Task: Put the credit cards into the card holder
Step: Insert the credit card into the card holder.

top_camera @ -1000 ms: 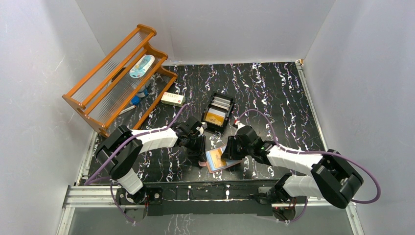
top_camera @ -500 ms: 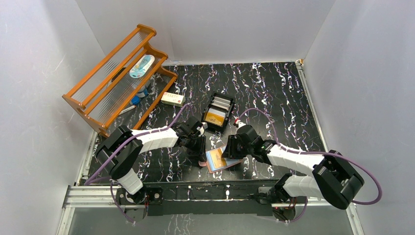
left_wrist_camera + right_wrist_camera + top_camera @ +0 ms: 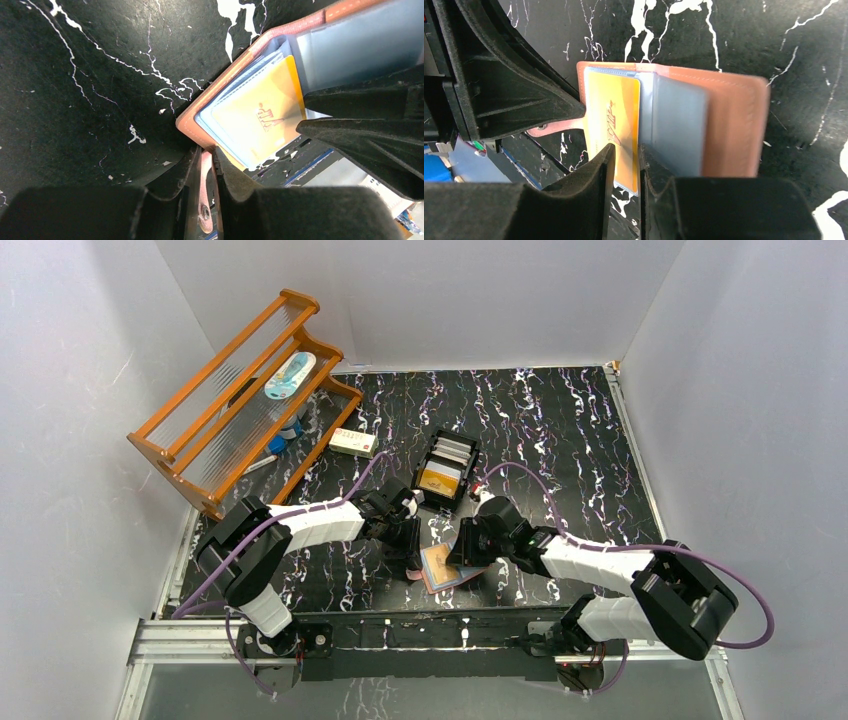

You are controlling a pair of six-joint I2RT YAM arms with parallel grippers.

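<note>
The salmon-brown card holder (image 3: 455, 570) lies open on the black marbled table between the two arms, clear sleeves up. My left gripper (image 3: 206, 152) is shut on its snap tab (image 3: 205, 185), at the holder's left edge (image 3: 413, 565). A gold-orange credit card (image 3: 614, 115) lies in the left-hand sleeve, its near end sticking out past the sleeve. My right gripper (image 3: 626, 150) stands over that end, jaws narrowly open, with the card's right edge showing in the gap. The same card (image 3: 255, 120) shows in the left wrist view. More credit cards (image 3: 441, 480) stand in the black slotted tray.
The black slotted tray (image 3: 466, 472) sits just beyond the holder. A white-and-red small box (image 3: 353, 442) lies further left. A wooden rack (image 3: 240, 400) with small items fills the back left corner. White walls bound the table.
The right gripper has shifted slightly left over the card holder and its jaws have narrowed. The left gripper has stayed on the snap tab.
</note>
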